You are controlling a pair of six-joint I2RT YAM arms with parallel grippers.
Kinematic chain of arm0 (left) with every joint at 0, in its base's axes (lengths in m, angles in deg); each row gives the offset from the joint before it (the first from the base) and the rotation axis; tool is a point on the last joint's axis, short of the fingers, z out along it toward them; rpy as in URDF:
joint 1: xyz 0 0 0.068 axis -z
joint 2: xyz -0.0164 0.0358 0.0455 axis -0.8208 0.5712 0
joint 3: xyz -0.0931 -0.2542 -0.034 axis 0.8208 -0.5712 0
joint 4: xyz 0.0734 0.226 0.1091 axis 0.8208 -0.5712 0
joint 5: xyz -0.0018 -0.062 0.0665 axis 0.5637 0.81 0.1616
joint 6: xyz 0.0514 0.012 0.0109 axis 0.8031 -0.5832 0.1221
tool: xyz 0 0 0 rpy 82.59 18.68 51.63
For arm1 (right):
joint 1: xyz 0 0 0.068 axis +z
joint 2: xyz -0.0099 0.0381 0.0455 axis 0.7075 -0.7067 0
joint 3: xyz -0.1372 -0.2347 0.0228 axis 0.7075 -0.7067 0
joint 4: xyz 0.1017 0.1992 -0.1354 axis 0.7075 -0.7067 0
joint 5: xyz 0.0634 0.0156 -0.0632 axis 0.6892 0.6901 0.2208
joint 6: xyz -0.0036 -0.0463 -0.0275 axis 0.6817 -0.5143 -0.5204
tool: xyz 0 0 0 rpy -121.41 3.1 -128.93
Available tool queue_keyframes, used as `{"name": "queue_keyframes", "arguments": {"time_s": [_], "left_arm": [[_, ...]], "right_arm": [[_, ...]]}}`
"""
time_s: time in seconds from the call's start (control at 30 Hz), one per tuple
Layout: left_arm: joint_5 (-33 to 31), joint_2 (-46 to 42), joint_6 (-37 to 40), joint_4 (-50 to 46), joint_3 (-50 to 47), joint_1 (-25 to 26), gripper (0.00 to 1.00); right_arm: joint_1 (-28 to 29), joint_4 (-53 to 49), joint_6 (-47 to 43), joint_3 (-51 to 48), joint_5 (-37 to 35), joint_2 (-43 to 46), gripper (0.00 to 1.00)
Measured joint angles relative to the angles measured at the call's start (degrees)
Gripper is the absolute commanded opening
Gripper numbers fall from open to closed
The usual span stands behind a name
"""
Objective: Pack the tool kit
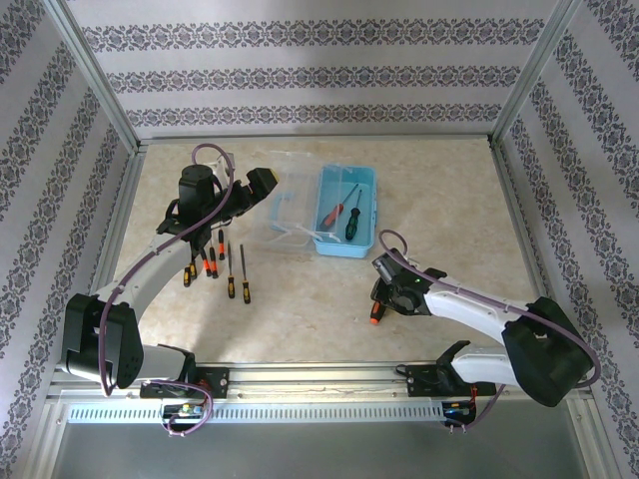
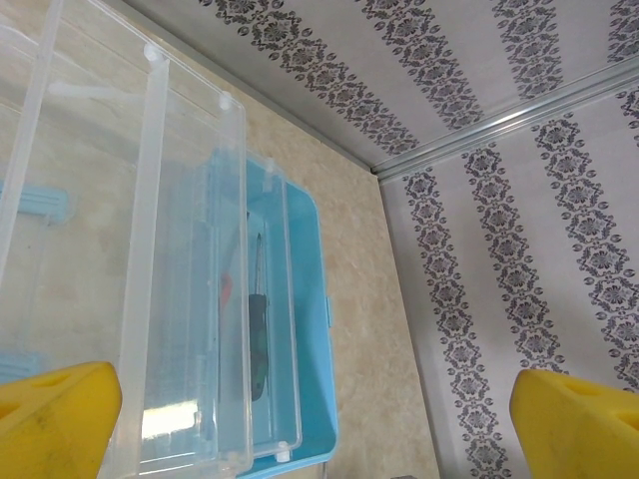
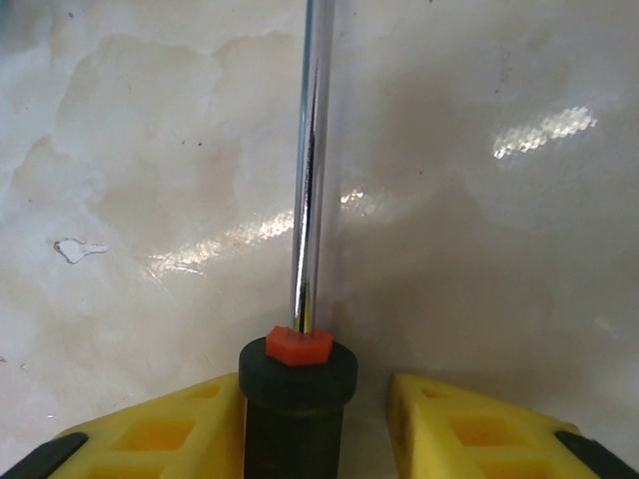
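Your screwdriver [image 3: 308, 200] sits handle-first between the fingers of the right gripper [image 3: 315, 409], its shaft pointing straight away from the wrist. The fingers are partly closed, one touching the handle and the other just off it, so you can't tell if the grip is firm. The blue box [image 1: 371, 205] lies beyond that hand and slightly left, well apart, while your left gripper [image 2: 319, 424] hangs wide open and empty by the clear lid [image 2: 180, 249].

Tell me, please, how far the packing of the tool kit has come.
Done: a red-handled screwdriver and a dark-handled screwdriver lie in the blue case. In hand: the right gripper has a black-handled screwdriver between its fingers; whether it is clamped is unclear. Left: several loose screwdrivers lie on the table, and the clear lid is open. The left gripper is open near that lid.
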Motion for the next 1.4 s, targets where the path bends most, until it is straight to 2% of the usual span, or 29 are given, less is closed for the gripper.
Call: {"name": "queue_keyframes", "arguments": {"time_s": [0.13,0.23,0.47,0.63,0.77,0.9,1.13,1.4], "left_arm": [[0.2,0.0,0.0,0.0,0.0,0.0,1.00],[0.2,0.0,-0.2,0.0,0.0,0.0,1.00],[0.3,0.0,-0.4,0.0,0.0,0.0,1.00],[0.3,0.0,-0.6,0.0,0.0,0.0,1.00],[0.4,0.0,-0.7,0.0,0.0,0.0,1.00],[0.4,0.0,-0.6,0.0,0.0,0.0,1.00],[0.4,0.0,-0.6,0.0,0.0,0.0,1.00],[0.4,0.0,-0.6,0.0,0.0,-0.3,1.00]], "right_arm": [[0.0,-1.4,-0.9,1.0,-0.5,-1.3,0.26],[0.0,-2.3,-1.3,1.6,-0.7,-1.7,0.22],[-0.8,-3.0,-1.8,1.6,-0.4,-0.5,0.20],[-4.0,-5.2,-4.9,2.0,-0.4,2.1,0.20],[-6.0,-9.1,-8.8,6.6,-0.9,2.2,0.20],[-7.4,-11.2,-13.0,15.3,-1.4,1.0,0.20],[-7.6,-11.5,-19.4,32.7,-1.2,-10.4,0.20],[-10.2,-11.2,-21.4,46.6,2.7,-26.6,0.20]]}}
